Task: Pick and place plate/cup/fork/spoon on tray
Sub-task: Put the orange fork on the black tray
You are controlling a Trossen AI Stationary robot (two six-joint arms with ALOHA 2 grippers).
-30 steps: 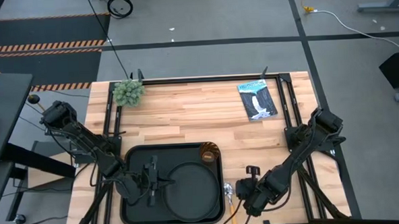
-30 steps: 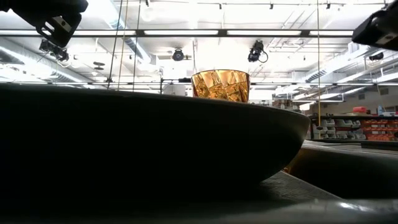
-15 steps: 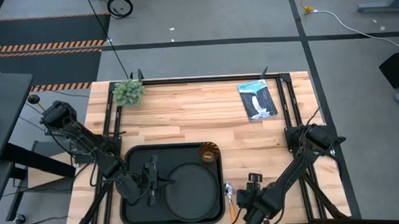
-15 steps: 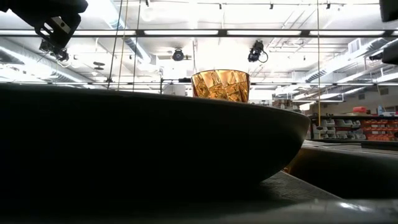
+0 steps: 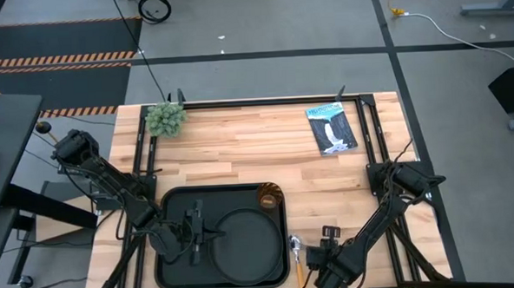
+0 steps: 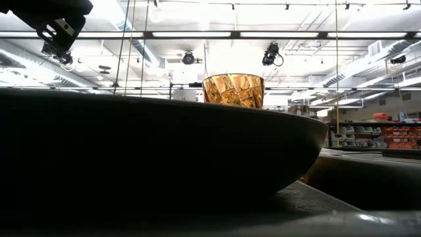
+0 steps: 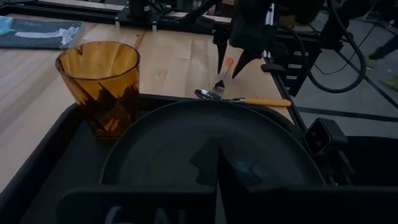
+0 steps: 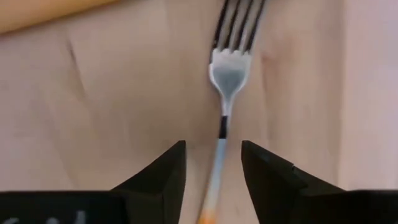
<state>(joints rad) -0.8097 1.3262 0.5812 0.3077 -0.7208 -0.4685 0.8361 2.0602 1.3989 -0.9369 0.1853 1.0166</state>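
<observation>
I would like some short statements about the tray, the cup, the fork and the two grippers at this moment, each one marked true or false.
1. The plate lies on the tray. True.
2. The cup stands on the bare table, outside the tray. False: it stands inside the tray, in a corner beside the plate.
3. The right gripper is open, with the handle of the fork between its fingers. True.
4. The spoon is already on the tray. False: it lies on the wood beside the tray.
5. The left gripper holds the cup. False: it hovers over the tray at the plate's edge, and the cup stands free.
</observation>
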